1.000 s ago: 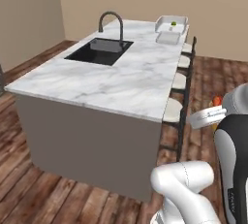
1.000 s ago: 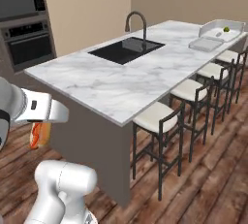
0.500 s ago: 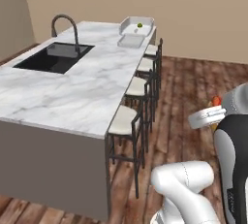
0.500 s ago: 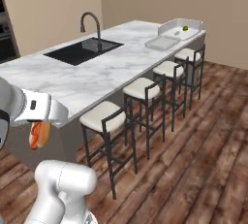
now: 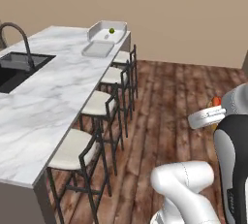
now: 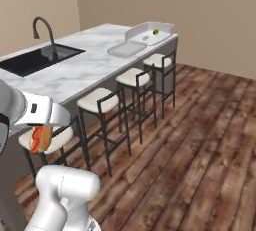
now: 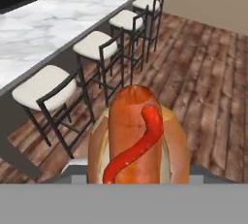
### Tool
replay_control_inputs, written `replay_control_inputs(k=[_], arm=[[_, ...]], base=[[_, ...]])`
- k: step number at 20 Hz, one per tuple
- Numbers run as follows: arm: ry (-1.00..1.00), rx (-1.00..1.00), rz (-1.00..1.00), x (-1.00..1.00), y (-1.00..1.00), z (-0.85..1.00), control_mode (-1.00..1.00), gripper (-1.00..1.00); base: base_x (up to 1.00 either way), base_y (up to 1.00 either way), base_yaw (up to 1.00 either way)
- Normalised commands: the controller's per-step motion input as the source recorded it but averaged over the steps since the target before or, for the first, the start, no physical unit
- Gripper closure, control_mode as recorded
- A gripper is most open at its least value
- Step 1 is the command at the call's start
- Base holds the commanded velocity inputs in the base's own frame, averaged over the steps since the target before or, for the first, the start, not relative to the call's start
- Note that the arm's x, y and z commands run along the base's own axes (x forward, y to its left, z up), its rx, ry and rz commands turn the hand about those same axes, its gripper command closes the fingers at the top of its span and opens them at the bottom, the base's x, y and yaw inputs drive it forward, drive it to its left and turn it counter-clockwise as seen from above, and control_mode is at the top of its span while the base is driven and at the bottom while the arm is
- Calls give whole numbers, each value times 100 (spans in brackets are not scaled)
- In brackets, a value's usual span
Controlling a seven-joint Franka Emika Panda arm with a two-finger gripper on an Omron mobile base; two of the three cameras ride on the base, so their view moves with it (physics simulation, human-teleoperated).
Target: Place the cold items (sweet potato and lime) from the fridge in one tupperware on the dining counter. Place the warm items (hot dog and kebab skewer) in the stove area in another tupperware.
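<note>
We judge the red sausage in its tan bun, the hot dog (image 7: 137, 138), could slip from the tool (image 6: 40, 140) if the base jolts. The tool pinches it low beside the robot, arm folded close, well apart from the shallow flat grey tray (image 5: 98, 49) on the white marble surface (image 5: 53, 82).

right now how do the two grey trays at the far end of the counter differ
The deep tray has a high rounded rim; the flat tray has a low one. The deep tray holds a lime; the flat tray looks empty. The deep tray sits nearest the counter's end. Both are pale grey rectangles.
</note>
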Motion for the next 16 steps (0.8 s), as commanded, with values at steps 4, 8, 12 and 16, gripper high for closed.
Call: replay_control_inputs(k=[4,8,12,16], arm=[[0,0,0,0,0,0,100,100],[0,0,0,0,0,0,100,100],[0,0,0,0,0,0,100,100],[0,0,0,0,0,0,100,100]], base=[[84,-100,-2],[92,-98,0],[95,-90,0],[98,-70,11]])
